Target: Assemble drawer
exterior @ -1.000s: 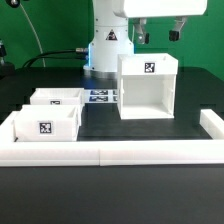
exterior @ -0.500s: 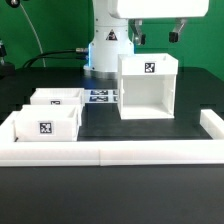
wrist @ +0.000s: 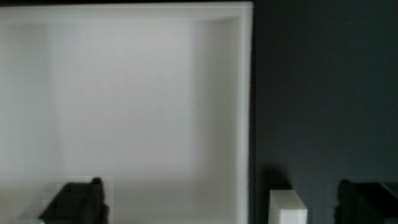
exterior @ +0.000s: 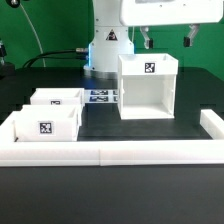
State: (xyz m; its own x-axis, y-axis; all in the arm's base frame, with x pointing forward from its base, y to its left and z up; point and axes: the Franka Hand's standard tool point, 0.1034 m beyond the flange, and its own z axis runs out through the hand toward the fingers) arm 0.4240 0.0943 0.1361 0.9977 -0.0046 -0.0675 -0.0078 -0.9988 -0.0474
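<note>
The white box housing (exterior: 149, 87) stands upright right of centre on the black table, a tag on its upper front. Two small white trays lie at the exterior view's left, the near one (exterior: 45, 125) with a tag on its front wall and the far one (exterior: 58, 99) behind it. My gripper (exterior: 166, 40) hangs open and empty just above the housing's top, its two dark fingers wide apart. In the wrist view the housing (wrist: 125, 110) fills most of the picture, seen from above, and my gripper (wrist: 222, 203) has its dark fingertips (wrist: 75, 200) at the edge.
Low white rails (exterior: 110, 153) edge the table at the front and at both sides. The marker board (exterior: 100, 97) lies flat between the far tray and the housing. The robot's base (exterior: 108, 50) stands behind it.
The gripper has moved toward the exterior view's right and its fingers have stayed wide apart above the housing. The housing and trays have not moved.
</note>
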